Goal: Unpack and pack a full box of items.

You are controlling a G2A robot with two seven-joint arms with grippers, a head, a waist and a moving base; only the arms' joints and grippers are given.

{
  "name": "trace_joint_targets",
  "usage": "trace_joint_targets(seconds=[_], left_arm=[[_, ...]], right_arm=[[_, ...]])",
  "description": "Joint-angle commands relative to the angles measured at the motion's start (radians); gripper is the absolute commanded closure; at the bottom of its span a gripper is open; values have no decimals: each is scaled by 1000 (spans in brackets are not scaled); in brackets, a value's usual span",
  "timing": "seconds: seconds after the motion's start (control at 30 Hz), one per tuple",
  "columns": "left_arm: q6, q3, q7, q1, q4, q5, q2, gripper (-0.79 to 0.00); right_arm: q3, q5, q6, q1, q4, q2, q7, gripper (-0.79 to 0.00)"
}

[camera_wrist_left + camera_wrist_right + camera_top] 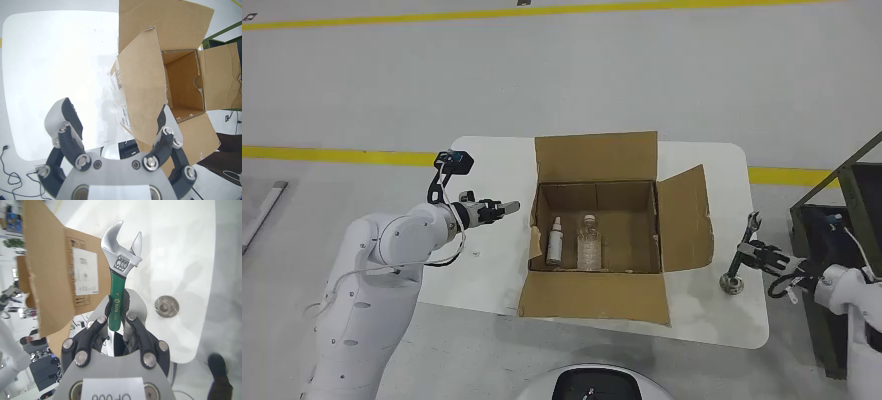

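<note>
The right end effector (118, 307) is gripping the green-handled steel adjustable wrench (121, 256) right of the brown cardboard box (597, 225) (a clear plastic bottle (588, 243) is lying inside). The left end effector (115, 109) is hovering on the box's left, fingers spread wide.

- The brown cardboard box (597, 158) stands mid-table, flaps open.
- A small white bottle (555, 242) and a clear bottle (588, 243) lie side by side on its floor.
- The green-handled adjustable wrench (121, 262) is clamped by its handle in the right gripper (118, 306), right of the box.
- A round metal flange (166, 306) lies flat on the table nearby.
</note>
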Motion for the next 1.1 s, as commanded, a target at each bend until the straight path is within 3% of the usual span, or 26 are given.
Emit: trace_joint_targets(seconds=[0.0, 0.43, 0.67, 0.9, 1.07], left_arm=[[0, 0, 0, 0, 0, 0, 0, -785], [0, 0, 0, 0, 0, 0, 0, -785], [0, 0, 0, 0, 0, 0, 0, -785], [0, 0, 0, 0, 0, 0, 0, -785], [0, 0, 0, 0, 0, 0, 0, -785]], right_arm=[[24, 110, -43, -13, 8, 0, -8, 0], [58, 410, -172, -11, 95, 18, 4, 0], [44, 592, -241, 14, 129, 29, 69, 0], [-19, 637, -245, 76, 125, 44, 112, 0], [-118, 568, -185, 132, 83, 53, 116, 0]])
